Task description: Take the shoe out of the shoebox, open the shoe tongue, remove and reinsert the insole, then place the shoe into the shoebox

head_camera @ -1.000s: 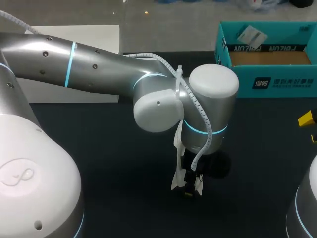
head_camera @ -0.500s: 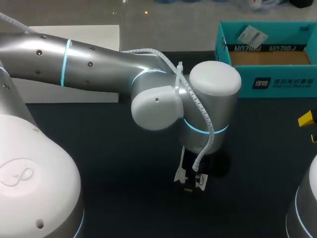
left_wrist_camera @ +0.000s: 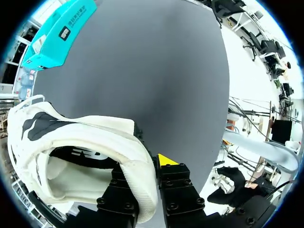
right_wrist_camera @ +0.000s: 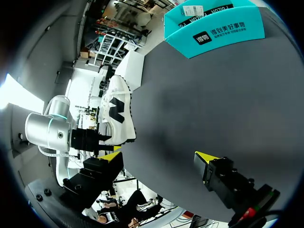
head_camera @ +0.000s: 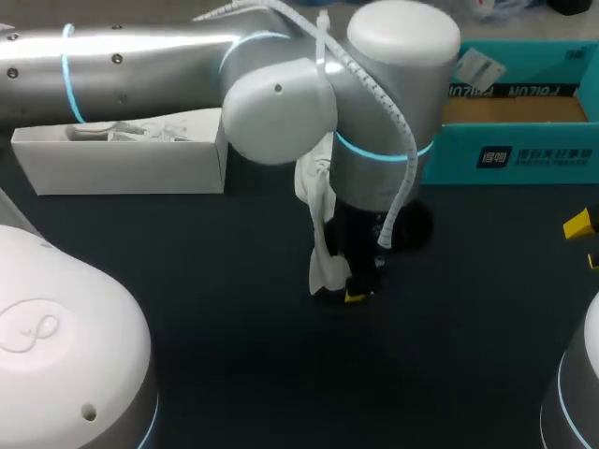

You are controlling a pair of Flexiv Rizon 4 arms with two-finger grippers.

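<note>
A white sneaker (head_camera: 324, 267) with black side marks hangs off the table from my left gripper (head_camera: 357, 295), near the table's middle. In the left wrist view the left gripper (left_wrist_camera: 147, 175) is shut on the padded collar wall of the sneaker (left_wrist_camera: 85, 137), one finger inside the opening and one outside. The teal shoebox (head_camera: 524, 154) stands open at the back right, with nothing but a white label in the part of it that shows. My right gripper (head_camera: 588, 241) sits at the right edge, open and holding nothing. From the right wrist view the sneaker (right_wrist_camera: 118, 114) hangs well ahead of the right gripper (right_wrist_camera: 159, 159).
A white box with crumpled paper in it lies at the back left. My left arm's big elbow joint (head_camera: 374, 103) hides part of the table in front of the shoebox. The dark table (head_camera: 234, 355) lies bare in front.
My left arm has risen, carrying the sneaker up with it. The right gripper has stayed where it was.
</note>
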